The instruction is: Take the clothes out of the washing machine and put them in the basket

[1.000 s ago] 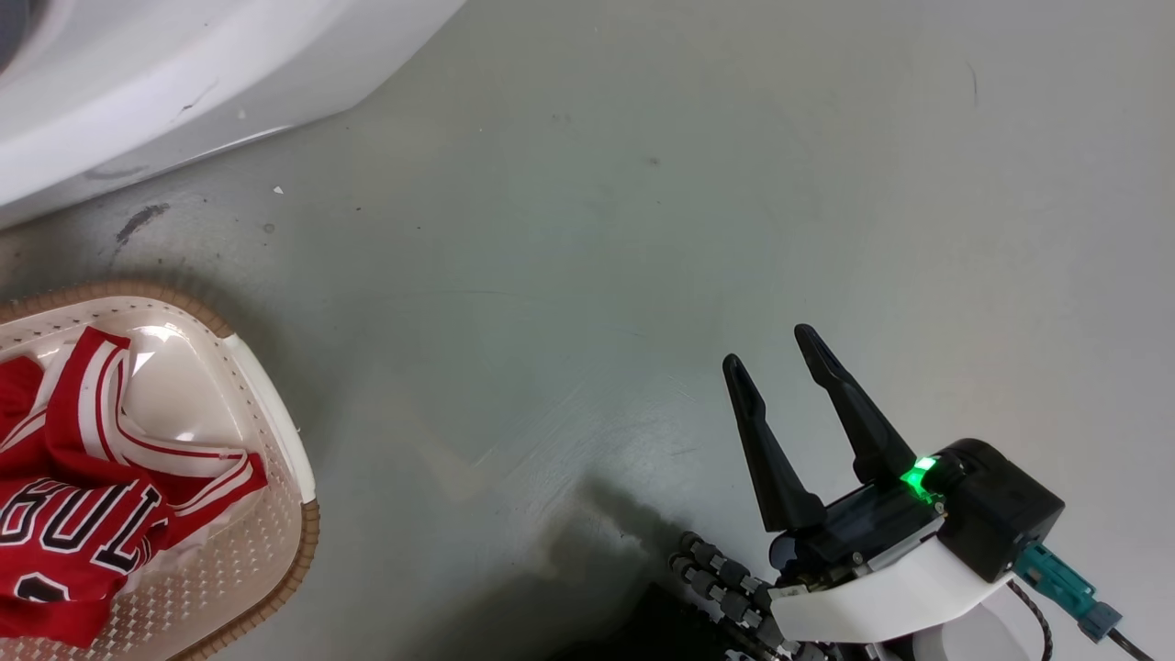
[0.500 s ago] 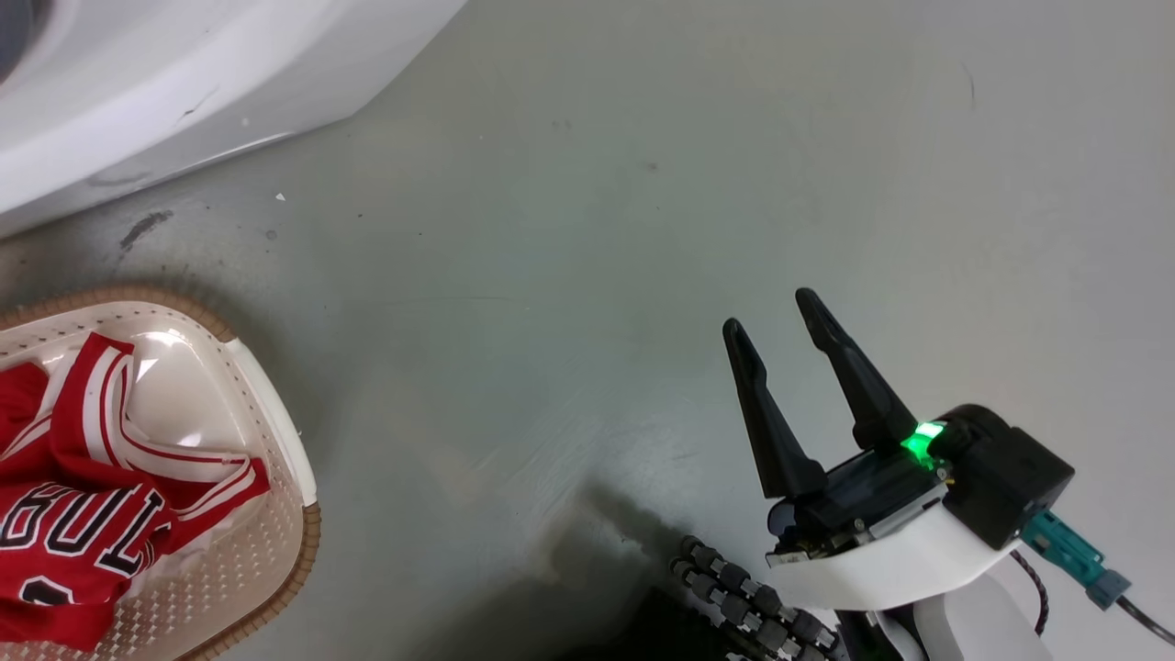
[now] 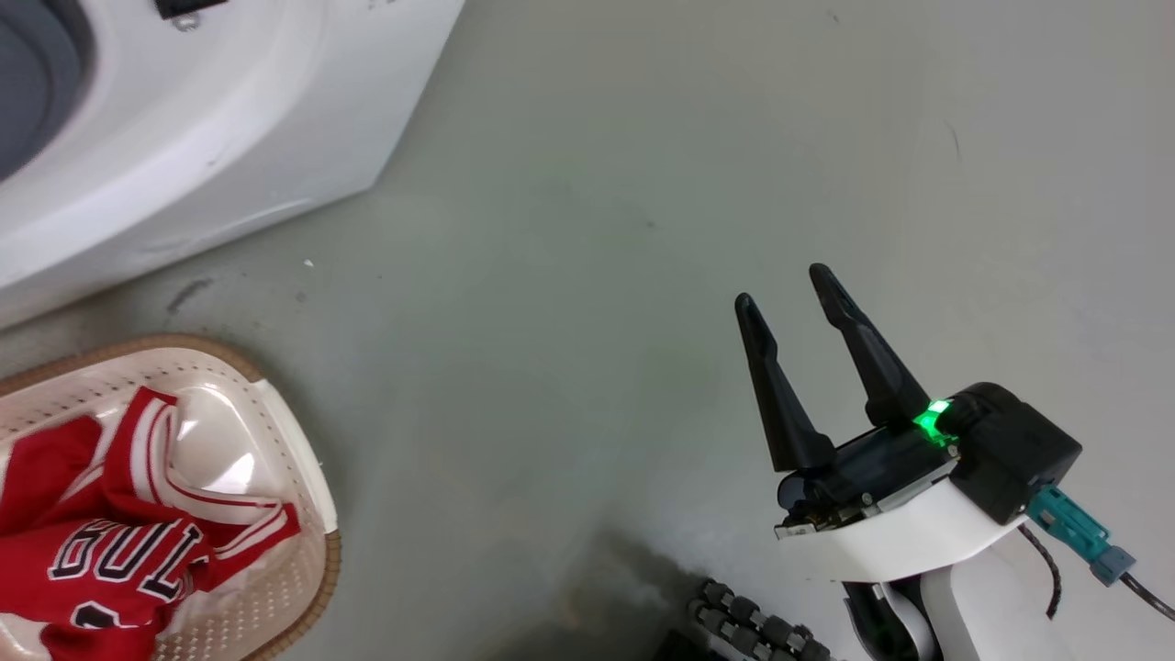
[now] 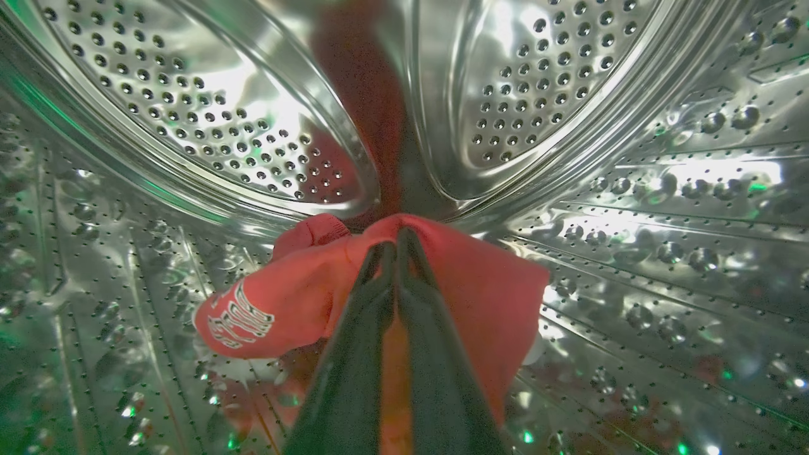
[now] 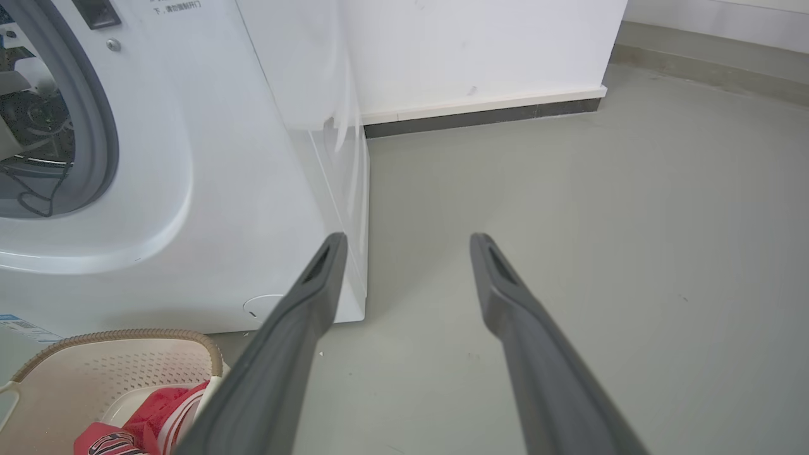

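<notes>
**Two grippers: one inside the drum, one over the floor**

Left gripper (image 4: 395, 239): jaws pressed together, pinching a bunched fold of the red garment (image 4: 278, 309) at their tips. The garment, which has white lettering on its left part, spreads to both sides of the jaws and beneath them. It hangs from the jaws inside the drum (image 4: 189, 120).

Right gripper (image 3: 779, 285): jaws wide apart with nothing between them, held above the bare grey floor (image 3: 587, 229). In the right wrist view, the white front of the washing machine (image 5: 208, 189) and its grey door seal (image 5: 107, 126) stand ahead and to the left of these jaws. The basket (image 5: 126, 338) sits on the floor at the machine's base, left of the left-hand jaw.

The striped jersey (image 3: 119, 551) lies inside the basket with its lettering upward, well to the left of the right gripper's jaws.
</notes>
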Motion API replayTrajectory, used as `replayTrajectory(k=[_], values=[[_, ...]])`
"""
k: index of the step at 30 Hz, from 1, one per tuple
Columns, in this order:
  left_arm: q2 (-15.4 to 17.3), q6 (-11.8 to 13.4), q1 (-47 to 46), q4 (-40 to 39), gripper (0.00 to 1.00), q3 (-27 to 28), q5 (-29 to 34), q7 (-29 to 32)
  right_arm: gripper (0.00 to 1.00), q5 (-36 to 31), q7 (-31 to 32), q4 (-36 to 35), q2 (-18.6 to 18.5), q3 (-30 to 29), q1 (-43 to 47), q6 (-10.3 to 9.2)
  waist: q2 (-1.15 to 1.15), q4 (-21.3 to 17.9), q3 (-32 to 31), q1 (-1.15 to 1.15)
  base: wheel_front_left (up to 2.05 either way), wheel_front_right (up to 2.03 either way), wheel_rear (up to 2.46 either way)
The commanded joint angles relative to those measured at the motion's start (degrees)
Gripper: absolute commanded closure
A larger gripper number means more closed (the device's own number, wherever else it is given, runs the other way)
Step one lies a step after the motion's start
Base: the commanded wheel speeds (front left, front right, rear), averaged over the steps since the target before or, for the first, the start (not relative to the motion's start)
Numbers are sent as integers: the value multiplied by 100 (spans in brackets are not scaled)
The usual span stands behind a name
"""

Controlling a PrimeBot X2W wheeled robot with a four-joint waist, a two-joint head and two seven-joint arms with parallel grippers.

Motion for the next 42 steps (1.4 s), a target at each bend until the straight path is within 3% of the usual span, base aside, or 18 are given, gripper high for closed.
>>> replayTrajectory(k=[1, 11, 25, 42], values=[[-158, -15, 539, -37, 100, 79, -146, -400, 0, -121, -8, 44, 5, -128, 19, -4, 0, 229, -471, 0, 0, 0, 0], [-636, 56, 1990, -760, 100, 317, -539, -703, 0, -343, 93, 71, 4, -431, 341, -4, 0, 692, -1428, 0, 0, 0, 0], [-1124, 421, 3947, -2513, 100, 135, -667, -587, 0, -590, 491, -214, 3, -791, 806, -4, 0, 1384, -2476, 0, 0, 0, 0], [-1065, 1238, 5650, -5353, 100, -503, -238, 473, 0, -743, 859, -576, 4, -1185, 1223, -4, 0, 2199, -3189, 0, 0, 0, 0]])
